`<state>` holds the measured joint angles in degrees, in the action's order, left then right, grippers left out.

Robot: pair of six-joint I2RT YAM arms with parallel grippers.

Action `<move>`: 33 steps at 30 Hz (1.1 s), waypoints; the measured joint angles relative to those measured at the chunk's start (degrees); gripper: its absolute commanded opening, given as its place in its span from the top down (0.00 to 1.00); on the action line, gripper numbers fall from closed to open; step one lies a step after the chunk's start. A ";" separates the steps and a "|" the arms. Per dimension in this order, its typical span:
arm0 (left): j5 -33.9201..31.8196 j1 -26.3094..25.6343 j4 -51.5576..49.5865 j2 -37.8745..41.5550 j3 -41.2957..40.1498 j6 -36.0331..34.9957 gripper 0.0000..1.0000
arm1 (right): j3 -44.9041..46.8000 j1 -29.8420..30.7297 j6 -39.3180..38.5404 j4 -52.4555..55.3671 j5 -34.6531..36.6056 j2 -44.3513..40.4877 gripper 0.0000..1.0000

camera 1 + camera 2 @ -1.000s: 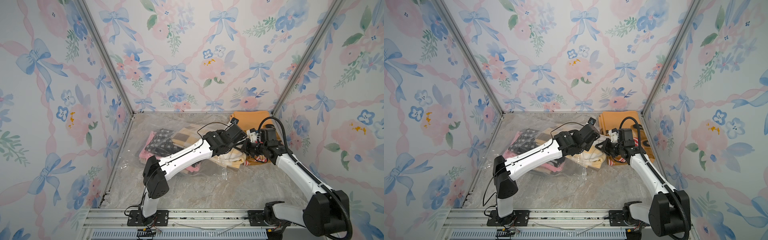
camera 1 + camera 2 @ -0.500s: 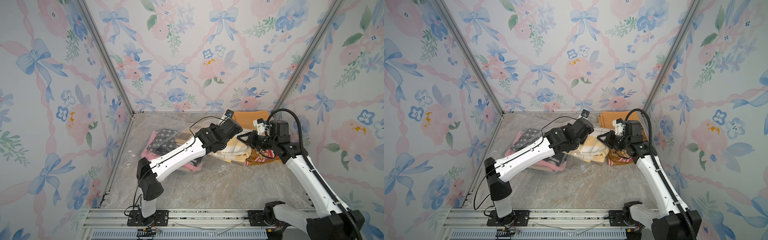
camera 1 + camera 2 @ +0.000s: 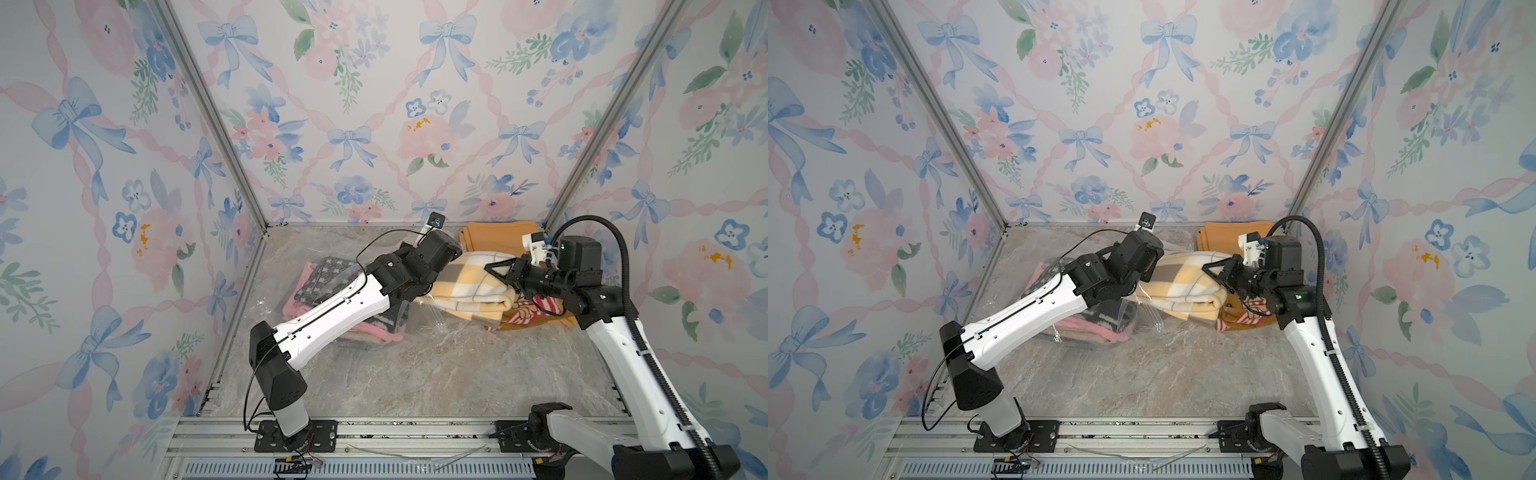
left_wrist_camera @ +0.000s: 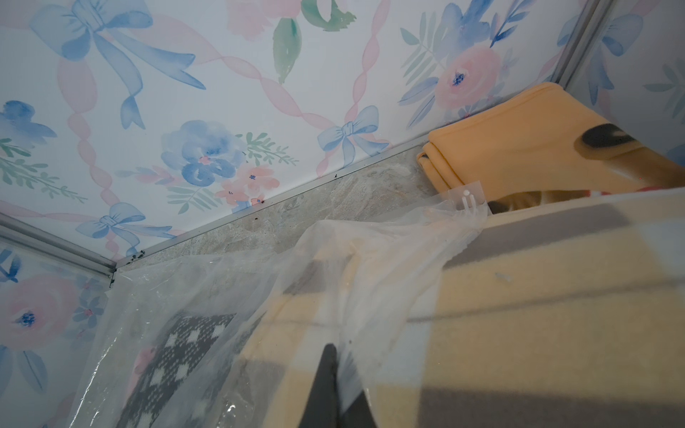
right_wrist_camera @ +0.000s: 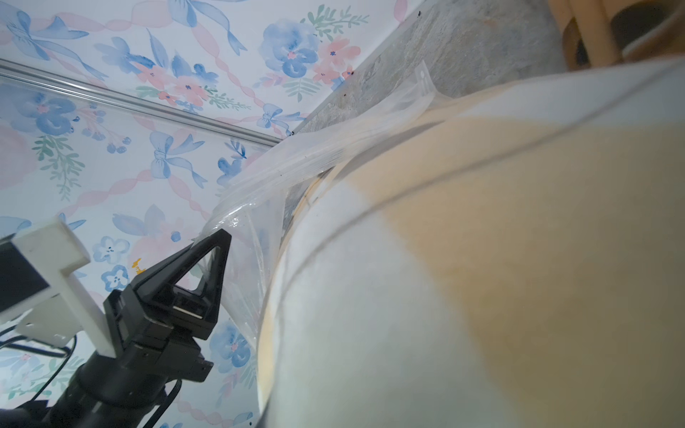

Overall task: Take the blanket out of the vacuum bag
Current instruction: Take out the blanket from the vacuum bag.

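The vacuum bag (image 3: 270,305) (image 3: 1000,297) is clear crinkly plastic lying at the back left of the floor. A yellow, grey and white checked blanket (image 3: 469,284) (image 3: 1183,286) sticks out of its mouth to the right, raised off the floor. My right gripper (image 3: 495,269) (image 3: 1211,268) is shut on the blanket's right end; in the right wrist view the blanket (image 5: 482,259) hides its fingers. My left gripper (image 4: 333,357) (image 5: 218,242) is shut on the bag's film (image 4: 370,266) at the mouth, over the blanket (image 4: 537,304). Its tips are hidden in both top views.
A folded orange blanket (image 3: 498,235) (image 4: 519,148) lies in the back right corner, and striped red-and-white cloth (image 3: 538,305) lies under the right arm. A black-and-white knit blanket (image 3: 328,270) and a pink one (image 3: 374,330) sit inside the bag. Walls stand close on three sides.
The right gripper has drawn the checked blanket up and to the right, further out of the bag. The left arm has shifted back and up with the bag's edge in its grip.
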<state>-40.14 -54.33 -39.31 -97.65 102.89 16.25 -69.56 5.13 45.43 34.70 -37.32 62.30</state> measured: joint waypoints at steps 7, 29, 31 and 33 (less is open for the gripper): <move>0.55 0.13 1.51 2.36 -3.19 0.48 1.00 | -1.99 -3.91 2.40 2.25 -0.81 -3.34 1.00; 3.02 3.37 6.67 9.88 -12.00 0.90 1.00 | -17.33 -10.43 7.08 11.06 1.79 -6.51 1.00; 3.17 3.76 7.04 10.60 -13.07 0.87 1.00 | -20.06 -11.80 7.08 12.41 2.10 -6.36 1.00; 3.56 4.52 7.63 11.74 -14.56 0.85 1.00 | -22.75 -12.83 6.93 13.35 2.23 -6.12 1.00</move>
<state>-36.58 -49.80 -31.68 -85.91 88.33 17.10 -92.31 -7.70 52.36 48.05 -35.09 56.18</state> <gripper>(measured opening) 0.048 0.118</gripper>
